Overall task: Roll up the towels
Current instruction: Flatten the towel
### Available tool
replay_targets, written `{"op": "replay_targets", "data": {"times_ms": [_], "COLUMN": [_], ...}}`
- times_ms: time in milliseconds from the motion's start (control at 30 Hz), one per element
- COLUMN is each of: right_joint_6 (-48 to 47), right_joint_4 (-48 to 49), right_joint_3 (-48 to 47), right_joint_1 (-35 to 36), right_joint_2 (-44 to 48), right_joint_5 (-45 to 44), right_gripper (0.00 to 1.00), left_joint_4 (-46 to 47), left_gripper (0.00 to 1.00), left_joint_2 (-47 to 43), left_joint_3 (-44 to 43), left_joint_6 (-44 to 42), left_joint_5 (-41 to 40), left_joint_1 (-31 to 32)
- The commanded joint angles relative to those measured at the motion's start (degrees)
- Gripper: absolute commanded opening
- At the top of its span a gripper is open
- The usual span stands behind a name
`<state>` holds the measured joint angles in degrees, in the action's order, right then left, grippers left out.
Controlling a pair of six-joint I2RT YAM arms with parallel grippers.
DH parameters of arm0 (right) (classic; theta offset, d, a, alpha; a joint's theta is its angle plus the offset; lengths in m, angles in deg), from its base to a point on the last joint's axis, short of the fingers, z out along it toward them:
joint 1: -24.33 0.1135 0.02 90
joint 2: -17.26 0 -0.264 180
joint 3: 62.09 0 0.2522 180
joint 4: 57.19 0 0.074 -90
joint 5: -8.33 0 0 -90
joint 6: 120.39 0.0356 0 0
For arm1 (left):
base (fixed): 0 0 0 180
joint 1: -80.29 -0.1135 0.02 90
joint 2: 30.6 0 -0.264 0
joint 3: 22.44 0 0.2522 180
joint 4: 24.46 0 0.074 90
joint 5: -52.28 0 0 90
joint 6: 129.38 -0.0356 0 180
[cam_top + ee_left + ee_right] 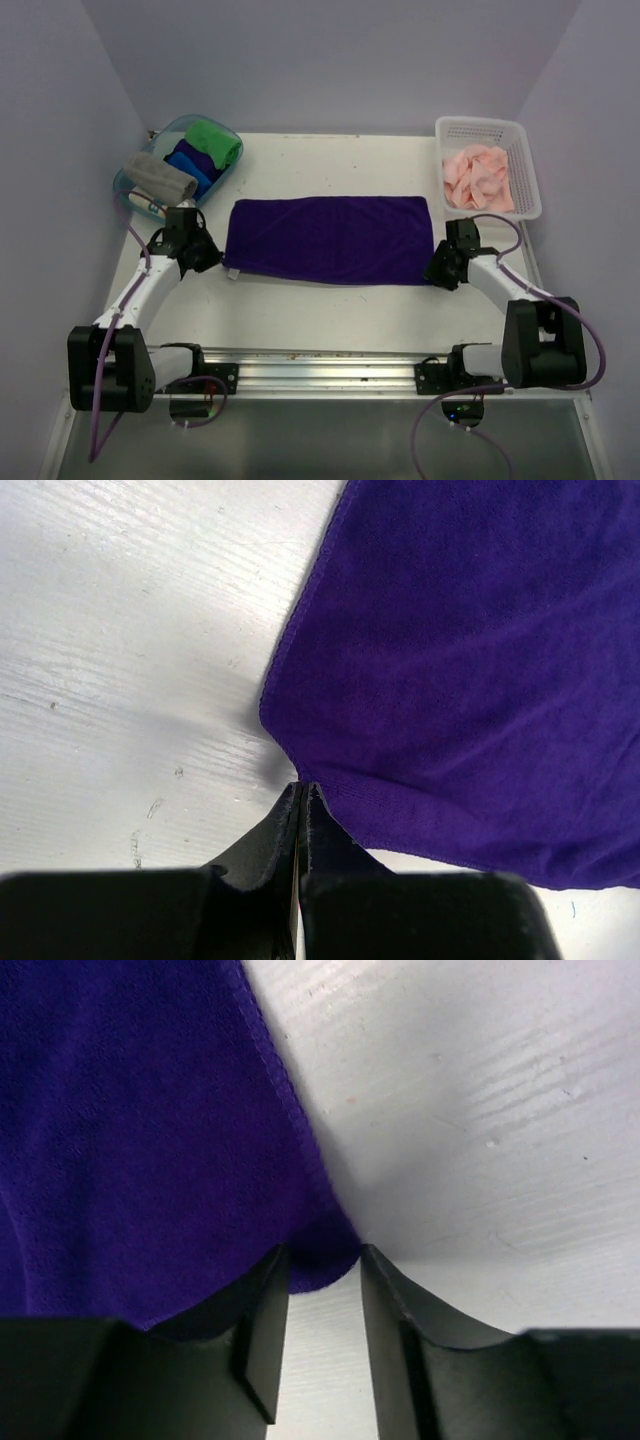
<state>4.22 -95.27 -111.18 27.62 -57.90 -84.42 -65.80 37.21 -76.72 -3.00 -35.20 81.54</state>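
Observation:
A dark purple towel (330, 240) (470, 660) (130, 1130) lies spread flat across the middle of the white table. My left gripper (213, 257) (301, 785) is at its near-left corner, jaws shut, with the corner drawn to a point into the tips. My right gripper (437, 268) (323, 1252) is at the near-right corner, open, with the towel's corner lying between its fingers (262, 1305). Pale pink towels (478, 175) sit bunched in a white basket at the back right. A rolled grey towel (160, 178) lies in a bin at the back left.
The white basket (527, 170) stands at the table's right back edge. The clear blue bin (123, 186) at the back left also holds a green roll (215, 143) and a blue roll (192, 160). Walls close in on three sides.

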Motion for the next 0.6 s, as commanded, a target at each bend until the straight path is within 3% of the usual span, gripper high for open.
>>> {"op": "replay_targets", "data": {"times_ms": [0, 100, 133, 300, 567], "right_joint_6": [-0.3, -0.2, -0.2, -2.0, -2.6], "right_joint_4": [4.0, 4.8, 4.4, 0.2, -9.2], "right_joint_3": [0.3, -1.0, -1.5, -8.5, -20.5], "right_joint_1": [-0.4, -0.4, -0.4, -0.8, -0.8], "right_joint_2": [-1.5, -2.3, -2.4, 1.4, 15.1], "right_joint_5": [1.0, 1.2, 1.0, -1.7, -3.1], "right_gripper": [0.36, 0.14, 0.0, 0.0, 0.0], "left_joint_4": [1.6, 1.6, 1.4, -0.1, -5.3], "left_gripper": [0.0, 0.0, 0.0, 0.0, 0.0], "left_joint_2": [0.0, -0.2, -0.1, -0.7, -4.3], "left_joint_3": [-2.4, -2.7, -3.1, -7.6, -23.2], "left_joint_6": [0.1, 0.1, -0.1, -1.1, -3.2], "left_joint_5": [-0.2, 0.0, 0.2, 4.8, 4.4], "left_joint_1": [-0.1, -0.1, -0.1, -0.1, -0.1]}}
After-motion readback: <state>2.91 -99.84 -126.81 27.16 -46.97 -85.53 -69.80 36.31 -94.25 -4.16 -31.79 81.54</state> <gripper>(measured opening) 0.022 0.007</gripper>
